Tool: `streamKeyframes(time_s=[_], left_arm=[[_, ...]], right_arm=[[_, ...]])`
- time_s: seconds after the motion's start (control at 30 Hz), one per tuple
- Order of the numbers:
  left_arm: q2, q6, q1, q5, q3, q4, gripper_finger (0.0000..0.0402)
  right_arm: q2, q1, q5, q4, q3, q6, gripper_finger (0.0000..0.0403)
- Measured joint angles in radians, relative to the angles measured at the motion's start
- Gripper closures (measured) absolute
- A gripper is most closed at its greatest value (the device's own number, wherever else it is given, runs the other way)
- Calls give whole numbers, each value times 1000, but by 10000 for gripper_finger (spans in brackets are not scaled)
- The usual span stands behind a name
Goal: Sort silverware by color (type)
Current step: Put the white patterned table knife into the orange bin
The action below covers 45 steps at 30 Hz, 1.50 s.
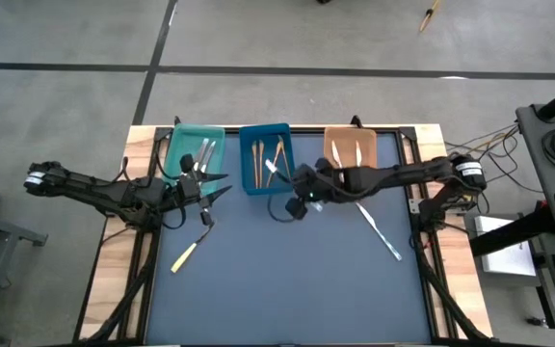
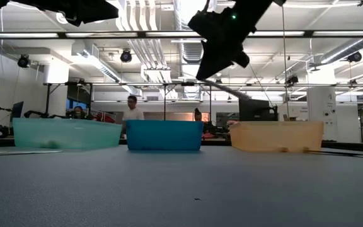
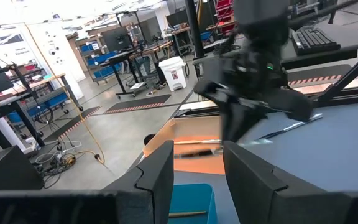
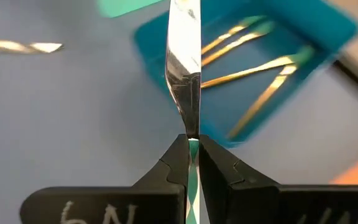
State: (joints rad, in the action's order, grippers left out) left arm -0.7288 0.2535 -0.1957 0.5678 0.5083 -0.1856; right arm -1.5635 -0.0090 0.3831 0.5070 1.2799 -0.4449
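A silver knife [image 4: 184,68] with a pale green-blue handle is standing edge-on between the right gripper [image 4: 192,163] fingers, its shiny blade reaching out ahead of the fingertips; the fingers are pressing shut on the thin handle. In the high view this right gripper [image 1: 297,193] is hanging over the near edge of the blue tray [image 1: 264,159], and the held knife [image 1: 274,169] is showing as a pale sliver above it. Inside the blue tray several gold-coloured metal pieces [image 1: 270,154] are lying fanned out. The teal tray [image 1: 194,152] is holding two or three silver pieces [image 1: 205,151], and the orange tray [image 1: 351,151] is holding cream-handled pieces [image 1: 347,151], though their exact number is hard to make out from above. Two pieces are lying loose on the mat: a cream-handled knife [image 1: 185,256] near the left front, and a silver knife with a pale handle [image 1: 379,231] lying diagonally on the right side.

The left gripper [image 1: 222,185] is hovering just in front of the teal tray with its fingers [image 3: 160,174] partly apart and nothing between them.

The three trays are sitting side by side along the far edge of a dark blue-grey mat [image 1: 277,280], which is covering a wooden table [image 1: 114,260]. Around the table a grey floor is showing, and beyond it, in the low view, a bright workshop with ceiling pipes, desks and a person [image 2: 131,110] standing behind the trays
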Motion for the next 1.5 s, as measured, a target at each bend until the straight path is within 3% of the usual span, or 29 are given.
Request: streamKeyframes(time_s=[0.2, 0.43, 1.0, 1.5], left_arm=[[0, 0, 0, 0, 0, 0, 280], [0, 0, 0, 0, 0, 0, 280], [0, 0, 0, 0, 0, 0, 280], [0, 0, 0, 0, 0, 0, 280]], right_arm=[[0, -116, 56, 258, 126, -175, 390], [-1, -284, -10, 465, 177, -297, 390], [-2, -587, -308, 486, 174, -250, 390], [-5, -627, -310, 536, 170, -235, 390]])
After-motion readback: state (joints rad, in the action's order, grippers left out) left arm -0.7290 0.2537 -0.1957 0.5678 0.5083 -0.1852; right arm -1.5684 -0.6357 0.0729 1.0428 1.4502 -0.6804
